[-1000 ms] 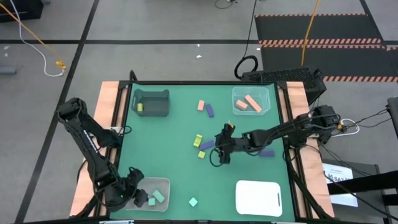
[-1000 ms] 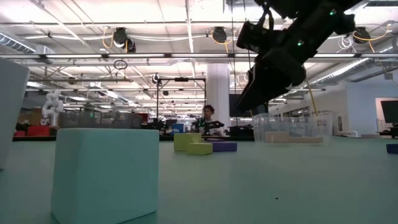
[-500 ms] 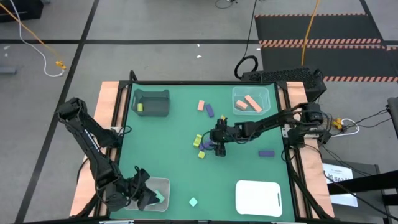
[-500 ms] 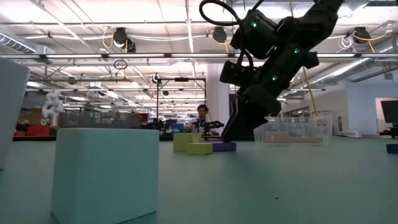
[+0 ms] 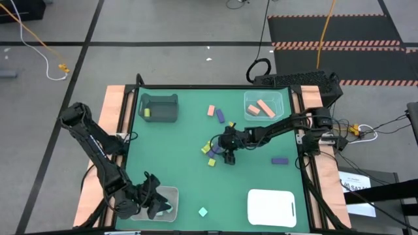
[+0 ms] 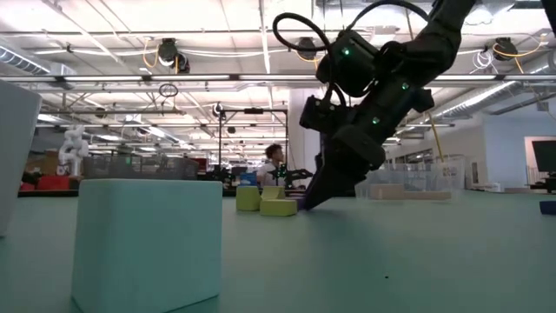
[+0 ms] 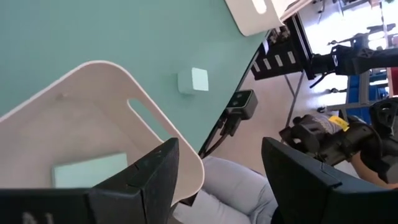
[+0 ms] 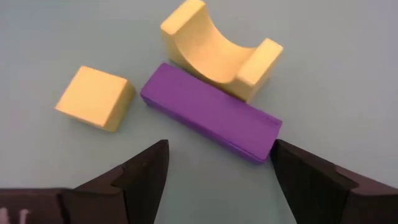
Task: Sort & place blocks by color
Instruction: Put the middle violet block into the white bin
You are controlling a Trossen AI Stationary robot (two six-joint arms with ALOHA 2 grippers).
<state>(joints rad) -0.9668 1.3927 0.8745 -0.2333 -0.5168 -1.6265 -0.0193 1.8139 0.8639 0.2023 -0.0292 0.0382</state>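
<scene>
Green desk (image 5: 176,140) mid-sort: right tool (image 5: 222,151) low at the centre cluster, left tool (image 5: 154,203) over the near-left light-grey bin (image 5: 171,193).

Right tool's fingers are spread wide above a purple bar (image 8: 210,112), which lies flat against a yellow arch block (image 8: 219,50), with a yellow cube (image 8: 95,98) just beside its other end; bare desk surrounds the three. Left tool hangs released over the bin rim, a teal block (image 7: 89,170) inside. One teal cube (image 5: 203,212) sits near the front edge, another purple bar (image 5: 279,160) toward the right edge, and salmon blocks (image 5: 261,108) lie in the far-right bin.
</scene>
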